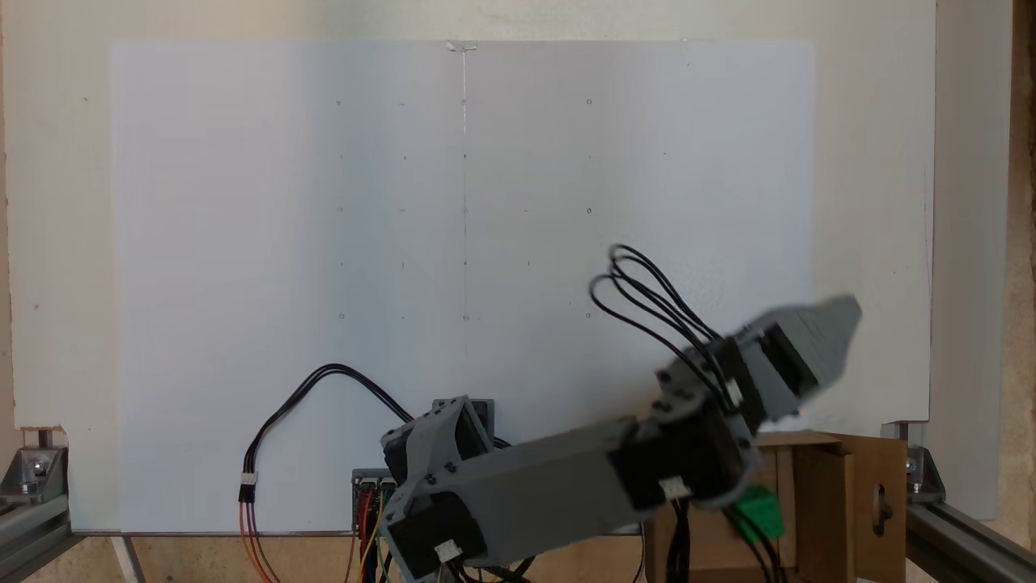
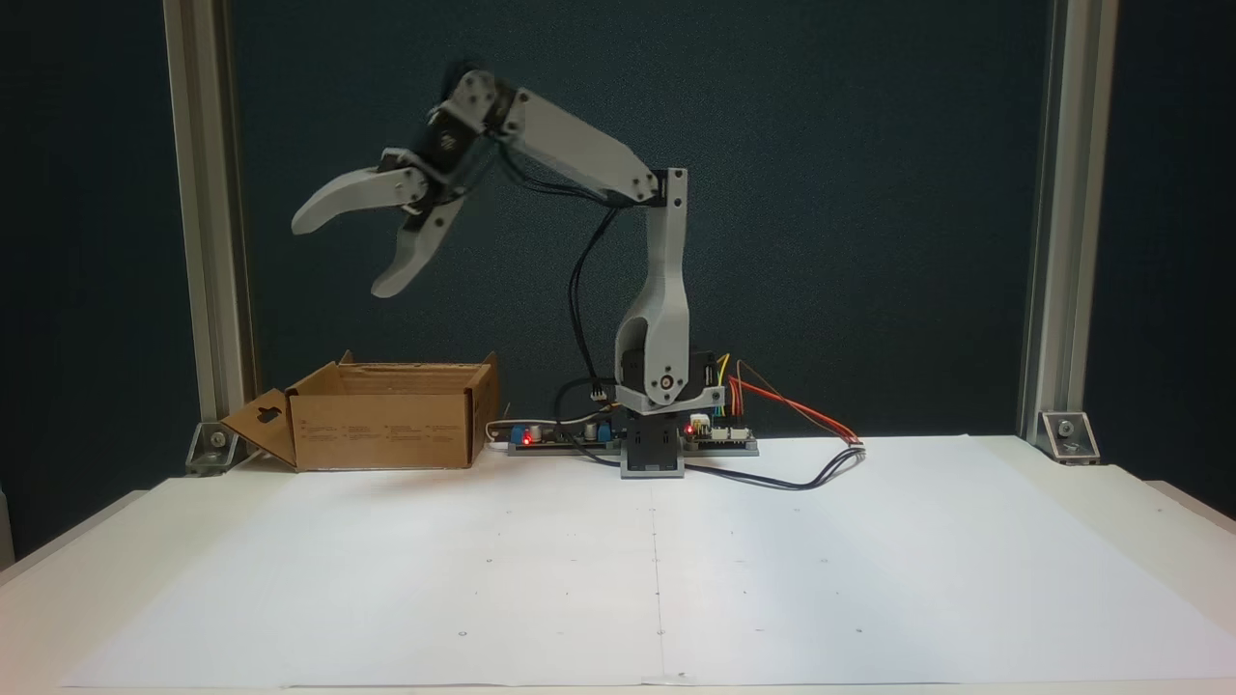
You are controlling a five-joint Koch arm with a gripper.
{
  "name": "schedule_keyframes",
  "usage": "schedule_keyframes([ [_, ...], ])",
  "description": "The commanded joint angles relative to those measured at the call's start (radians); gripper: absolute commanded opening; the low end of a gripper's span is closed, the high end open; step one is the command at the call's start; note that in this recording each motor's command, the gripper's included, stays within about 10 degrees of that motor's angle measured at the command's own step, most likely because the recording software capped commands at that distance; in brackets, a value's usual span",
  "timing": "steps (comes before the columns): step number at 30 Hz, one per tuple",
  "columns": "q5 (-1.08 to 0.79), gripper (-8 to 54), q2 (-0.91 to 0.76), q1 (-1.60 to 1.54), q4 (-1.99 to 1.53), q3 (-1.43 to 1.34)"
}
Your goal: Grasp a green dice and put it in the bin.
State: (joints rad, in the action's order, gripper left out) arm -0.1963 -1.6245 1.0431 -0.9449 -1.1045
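Note:
The green dice lies inside the bin, partly under the arm's wrist and black cables. The bin is a brown cardboard box standing at the left of the arm's base, its keyhole flap folded outward. My gripper hangs well above the bin, partly open, with nothing between its jaws. Seen from above, the gripper is blurred and reaches past the bin's far edge.
A white paper sheet covers the table in front of the base. Circuit boards with red lights and looping wires lie by the base. Aluminium posts stand at both back corners.

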Motion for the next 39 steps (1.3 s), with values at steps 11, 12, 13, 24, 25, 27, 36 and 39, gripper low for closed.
schedule_keyframes([
  [11,0.17,45.5,-0.195,-0.882,0.08,-0.212],
  [12,0.17,45.4,-0.221,-0.916,0.115,-0.264],
  [13,0.17,45.4,-0.245,-0.943,0.156,-0.318],
  [24,0.169,45.4,-0.575,-0.977,0.691,-0.936],
  [25,0.169,45.4,-0.607,-0.979,0.733,-0.979],
  [27,0.169,45.5,-0.667,-0.982,0.828,-1.054],
  [36,0.163,45.7,-0.746,-0.991,1.228,-1.367],
  [39,0.16,45.7,-0.746,-0.991,1.357,-1.43],
])
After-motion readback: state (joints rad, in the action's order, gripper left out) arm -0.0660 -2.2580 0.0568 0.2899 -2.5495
